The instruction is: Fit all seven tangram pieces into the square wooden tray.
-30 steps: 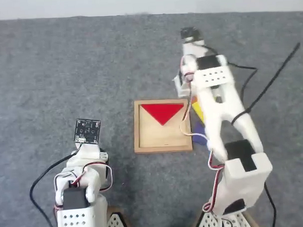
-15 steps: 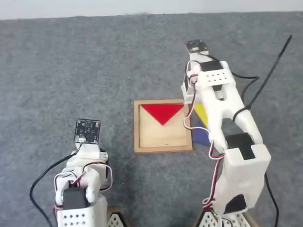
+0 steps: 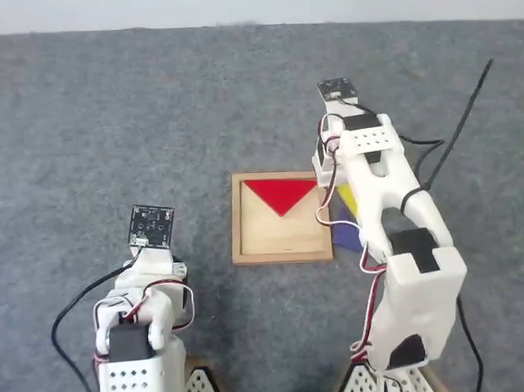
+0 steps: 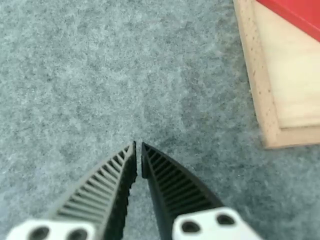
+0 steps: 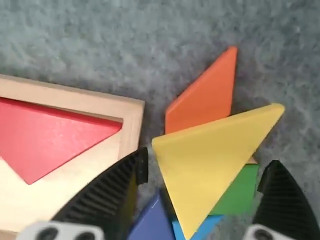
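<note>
**Right tool astride the yellow triangle; six pieces outstanding**

1. Right tool (image 5: 207,165): I find it open wide and holding nothing. Its two fingers stand either side of the yellow triangle (image 5: 207,175), and I cannot confirm contact on either side.
2. The governing relation: the yellow triangle lies directly between the right tool's fingers. Its square corner sits close to the finger on the tray side, and its long edge faces the outer finger. I judge that closing here would bear on corner against edge, which invites slip or rotation.
3. The yellow triangle rests over the edges of the orange piece (image 5: 205,95) and the green piece (image 5: 237,192). A blue piece (image 5: 150,222) lies nearer the tool's base.
4. Tray (image 3: 240,248): just beside the right tool, on the side towards the left arm. It holds the red triangle (image 3: 282,194) against its far rim.
5. Left tool (image 4: 138,150): closed, empty, over bare table (image 3: 113,124), with the tray's corner well apart from it. The right arm is plainly nearer the loose pieces.
6. Views: the right wrist view shows the stacking. In the high view the arm covers most of the pile.
</note>
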